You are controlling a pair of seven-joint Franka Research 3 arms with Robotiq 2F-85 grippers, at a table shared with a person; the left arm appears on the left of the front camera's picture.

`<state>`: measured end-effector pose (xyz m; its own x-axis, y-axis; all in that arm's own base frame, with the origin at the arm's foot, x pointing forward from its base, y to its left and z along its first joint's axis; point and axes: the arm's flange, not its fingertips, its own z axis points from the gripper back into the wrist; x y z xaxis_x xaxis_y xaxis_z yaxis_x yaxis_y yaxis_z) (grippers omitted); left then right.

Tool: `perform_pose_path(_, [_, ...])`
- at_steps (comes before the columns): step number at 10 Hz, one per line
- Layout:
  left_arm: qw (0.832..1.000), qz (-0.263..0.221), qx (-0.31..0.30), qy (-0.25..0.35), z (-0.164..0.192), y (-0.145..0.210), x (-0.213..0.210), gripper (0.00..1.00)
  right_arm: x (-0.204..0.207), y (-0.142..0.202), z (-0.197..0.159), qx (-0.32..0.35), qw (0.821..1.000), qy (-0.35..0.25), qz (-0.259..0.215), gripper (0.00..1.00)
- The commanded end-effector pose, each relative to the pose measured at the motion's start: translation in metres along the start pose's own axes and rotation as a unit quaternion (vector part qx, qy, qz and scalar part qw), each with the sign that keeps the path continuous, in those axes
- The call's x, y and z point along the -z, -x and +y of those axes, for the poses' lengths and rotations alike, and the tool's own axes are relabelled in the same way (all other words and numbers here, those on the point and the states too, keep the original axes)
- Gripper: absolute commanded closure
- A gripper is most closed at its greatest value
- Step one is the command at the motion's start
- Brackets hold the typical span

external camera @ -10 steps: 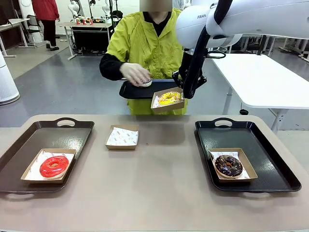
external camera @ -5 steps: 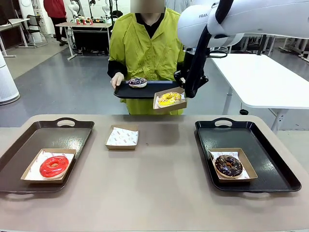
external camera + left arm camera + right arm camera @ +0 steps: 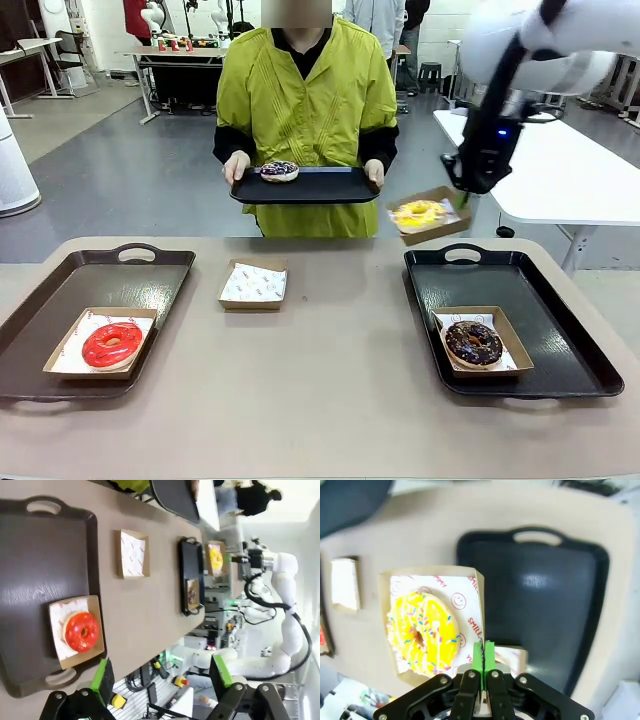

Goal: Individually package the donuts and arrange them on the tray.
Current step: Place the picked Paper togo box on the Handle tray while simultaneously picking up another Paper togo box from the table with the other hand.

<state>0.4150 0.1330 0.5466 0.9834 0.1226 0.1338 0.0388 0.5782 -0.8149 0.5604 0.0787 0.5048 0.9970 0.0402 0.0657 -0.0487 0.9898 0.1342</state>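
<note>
The right arm reaches in from the upper right, wrist turned down, its gripper point(image 3: 462, 196) clamped tight on one wall of a cardboard box point(image 3: 432, 236). The box hangs tilted in the air above the far corner of the right tray point(image 3: 560, 320), the yellow donut point(image 3: 419, 213) inside it. The left gripper point(image 3: 161, 669) hovers with its jaws wide apart and nothing between them, looking down on the left tray point(image 3: 45, 550). Red print on the carried box's paper liner point(image 3: 470, 595) reads "SMILE", beside smiley faces.

Four donuts are in play: the yellow one aloft, a red one point(image 3: 112, 343) boxed on the left tray, a chocolate one point(image 3: 473, 342) boxed on the right tray, and a purple one point(image 3: 279, 171) lying unboxed on a third tray point(image 3: 320, 186), which a person point(image 3: 300, 90) holds at both ends across the table. There are four boxes, one point(image 3: 254, 283) of them empty on the table between the two trays.
</note>
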Motion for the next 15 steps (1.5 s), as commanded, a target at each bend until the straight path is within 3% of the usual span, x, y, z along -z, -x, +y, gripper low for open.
perform_pose_path(1, [0.996,0.020,0.000,-0.084,-0.027,-0.024,0.027,0.00,0.014,0.008,-0.029,-0.006,1.000,-0.012,-0.008,0.99])
perform_pose_path(4, [0.984,0.041,0.021,-0.170,-0.062,-0.051,0.098,0.00,0.034,0.006,-0.072,0.015,0.999,-0.027,-0.037,0.99])
perform_pose_path(8, [0.960,0.045,0.045,-0.273,-0.075,-0.065,0.202,0.00,0.053,0.013,-0.079,0.037,0.998,-0.028,-0.039,0.99])
perform_pose_path(13, [0.912,0.028,0.111,-0.393,-0.074,-0.043,0.304,0.00,0.043,0.006,-0.080,0.037,0.999,-0.011,-0.027,0.99])
perform_pose_path(15, [0.907,0.023,0.130,-0.399,-0.076,-0.034,0.320,0.00,0.043,0.006,-0.080,0.037,0.999,-0.011,-0.027,0.99])
